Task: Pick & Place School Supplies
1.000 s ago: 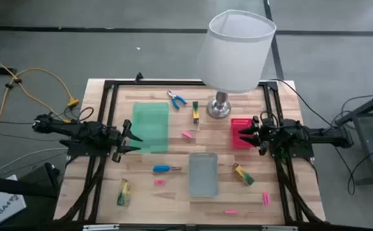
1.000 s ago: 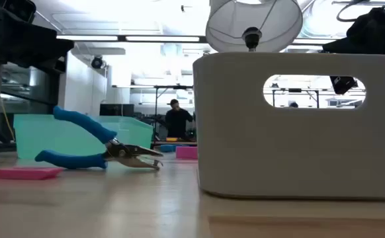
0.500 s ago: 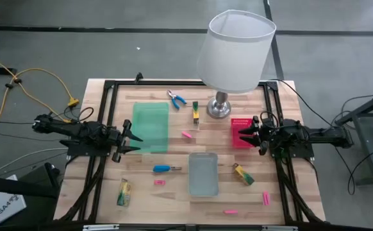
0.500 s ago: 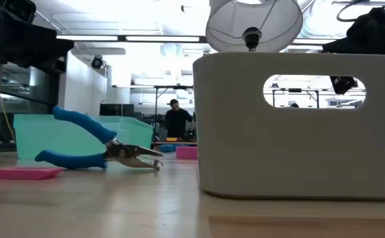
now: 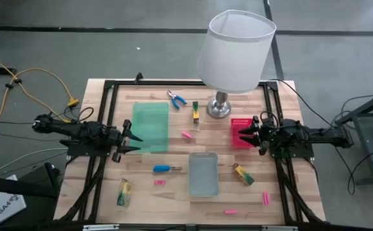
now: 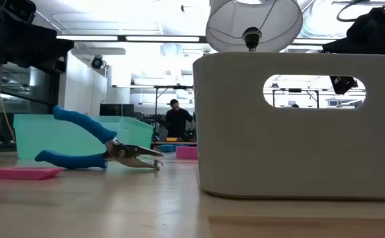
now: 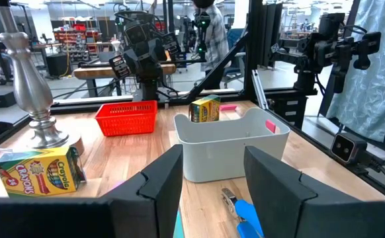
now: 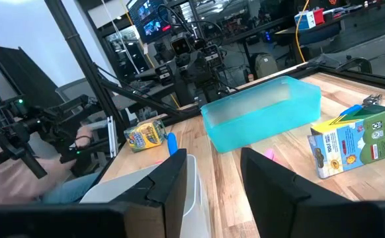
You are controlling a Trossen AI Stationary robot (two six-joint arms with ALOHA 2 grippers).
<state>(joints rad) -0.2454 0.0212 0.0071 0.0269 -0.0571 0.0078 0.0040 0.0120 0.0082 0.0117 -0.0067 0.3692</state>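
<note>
My left gripper (image 5: pixel 134 141) hovers open at the table's left side beside the green tray (image 5: pixel 150 127). At the right side my right gripper (image 5: pixel 243 136) hovers open by the red basket (image 5: pixel 241 133). Neither holds anything. Loose supplies lie flat on the wood: blue-handled pliers (image 5: pixel 177 98), a blue-handled screwdriver (image 5: pixel 166 169), pink bars (image 5: pixel 186 135) (image 5: pixel 159 182) (image 5: pixel 230 211) and yellow-and-green crayon boxes (image 5: pixel 195 112) (image 5: pixel 243 174) (image 5: pixel 124 192). In the left wrist view the grey tray (image 7: pixel 232 142) stands ahead of the fingers.
A big white-shaded lamp (image 5: pixel 234 51) stands at the table's far side on a metal base (image 5: pixel 218 109). The grey tray (image 5: pixel 202 173) sits near the table's middle. A black frame (image 5: pixel 106 96) rims the table. A person (image 6: pixel 177 122) stands far off in the room.
</note>
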